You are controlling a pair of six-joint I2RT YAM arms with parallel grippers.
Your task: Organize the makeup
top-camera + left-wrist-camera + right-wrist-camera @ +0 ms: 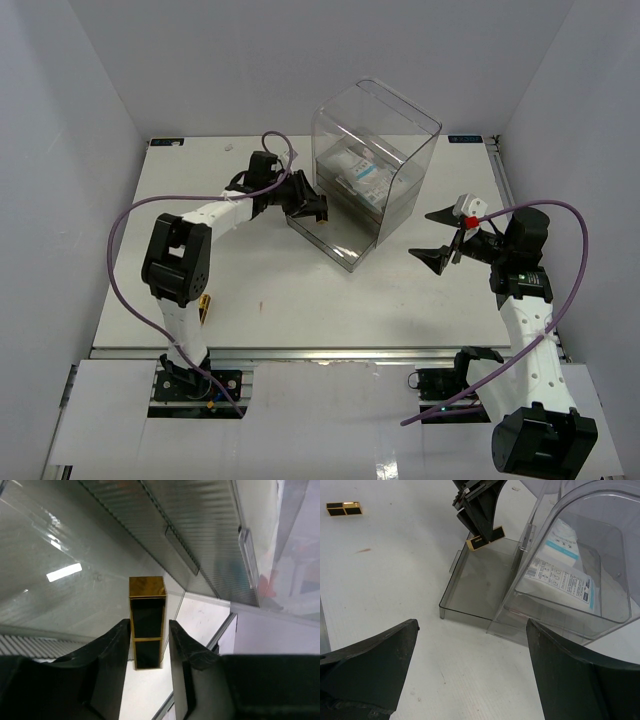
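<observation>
A black lipstick tube with gold edges [147, 587] sits between the fingers of my left gripper [150, 626], which is opening. In the right wrist view the tube [485, 536] hangs tilted at those fingertips, just over the far rim of the pulled-out smoky drawer [447, 590]. In the top view my left gripper [312, 208] is at the drawer's left end. White-and-blue sachets [565, 575] lie in the clear box's upper compartment. My right gripper [470, 630] stands wide open and holds nothing, over bare table to the right of the box.
The clear plastic drawer box [400, 130] stands mid-table, its lower drawer [335, 245] pulled toward the front left. A second gold-and-black piece [342, 508] lies on the table by the left arm's base [205, 303]. My right gripper [432, 237] hovers right of the box.
</observation>
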